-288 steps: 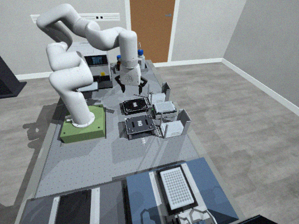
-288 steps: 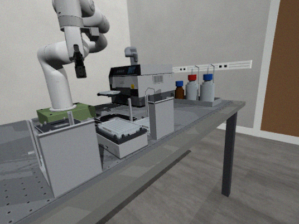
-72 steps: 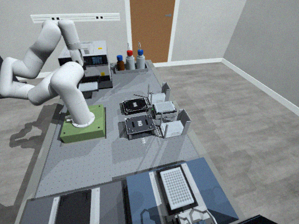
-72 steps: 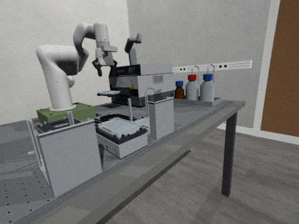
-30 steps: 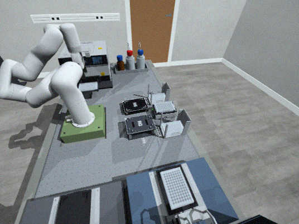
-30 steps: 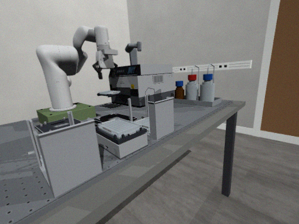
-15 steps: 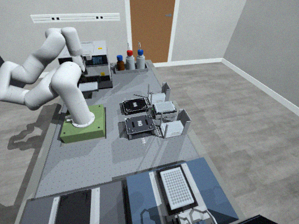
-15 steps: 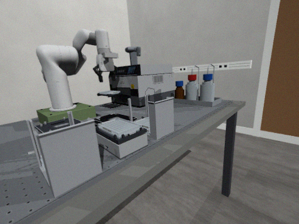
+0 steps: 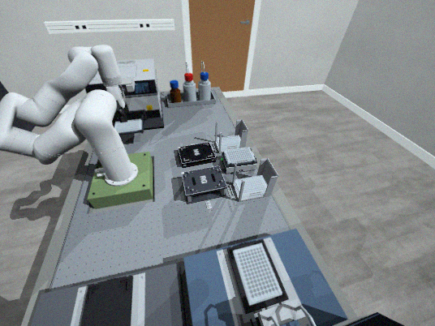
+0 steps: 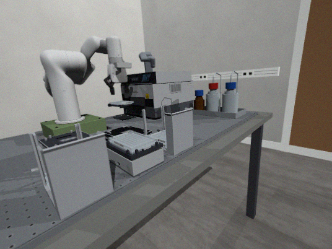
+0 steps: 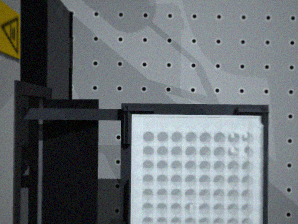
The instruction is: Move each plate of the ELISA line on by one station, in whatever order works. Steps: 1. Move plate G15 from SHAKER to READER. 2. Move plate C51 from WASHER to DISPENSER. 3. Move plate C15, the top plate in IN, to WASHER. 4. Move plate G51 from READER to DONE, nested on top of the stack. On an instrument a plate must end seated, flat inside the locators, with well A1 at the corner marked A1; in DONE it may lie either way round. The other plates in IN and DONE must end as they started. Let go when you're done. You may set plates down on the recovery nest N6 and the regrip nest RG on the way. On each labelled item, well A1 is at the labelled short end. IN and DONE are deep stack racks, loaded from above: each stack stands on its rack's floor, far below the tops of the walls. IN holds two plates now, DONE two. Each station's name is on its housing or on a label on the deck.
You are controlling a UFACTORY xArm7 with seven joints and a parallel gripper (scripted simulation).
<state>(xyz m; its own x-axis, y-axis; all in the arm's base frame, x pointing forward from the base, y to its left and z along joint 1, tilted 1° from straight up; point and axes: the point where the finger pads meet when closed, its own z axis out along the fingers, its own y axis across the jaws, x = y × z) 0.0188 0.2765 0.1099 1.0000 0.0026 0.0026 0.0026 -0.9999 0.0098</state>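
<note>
My gripper [image 10: 109, 88] is open and empty, hanging a short way above the tray that sticks out of the grey instrument [image 10: 156, 93] at the back of the deck. A white well plate [image 11: 195, 170] lies flat in that black tray; it also shows in the side view [image 10: 120, 103]. In the overhead view most of this tray shows beside the arm. A second white plate [image 9: 239, 156] sits on the small white unit between the two racks. A third plate [image 9: 256, 273] lies in the blue instrument at the near edge. My fingers are out of the wrist view.
Two tall grey stack racks [image 9: 239, 135] [image 9: 261, 180] flank the small unit, each with white plates inside. Black nests N6 [image 9: 196, 156] and RG [image 9: 203, 181] stand beside them. A dark instrument bay [image 9: 107, 300] is near left. Bottles [image 9: 191, 89] stand at the back.
</note>
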